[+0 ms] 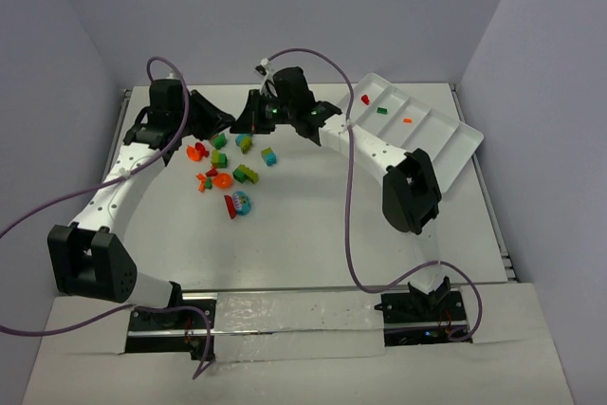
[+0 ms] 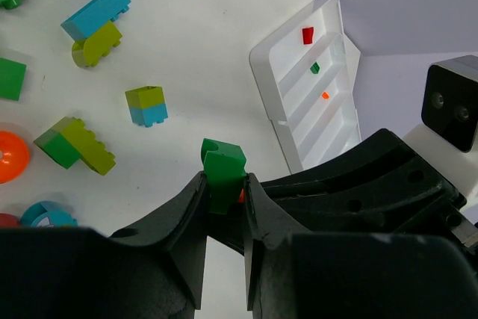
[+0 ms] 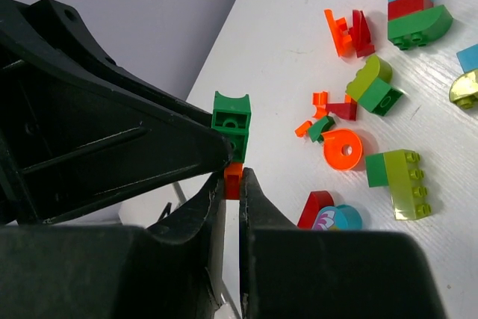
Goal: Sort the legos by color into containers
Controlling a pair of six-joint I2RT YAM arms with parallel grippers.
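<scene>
Legos (image 1: 228,163) lie loose on desk (image 1: 313,234), left of tray (image 1: 446,154). We see left jaws barely open, pinching green brick (image 2: 222,166); right jaws closed tight on red-orange brick (image 3: 233,172) touching its underside, both bricks also left of tray.

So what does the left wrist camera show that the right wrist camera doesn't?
Only the left wrist view shows the white tray, holding three sorted bricks in separate compartments. Only the right wrist view clearly shows the right pincer nipping a small reddish brick. Both show the green brick clamped in the left pincer.
</scene>
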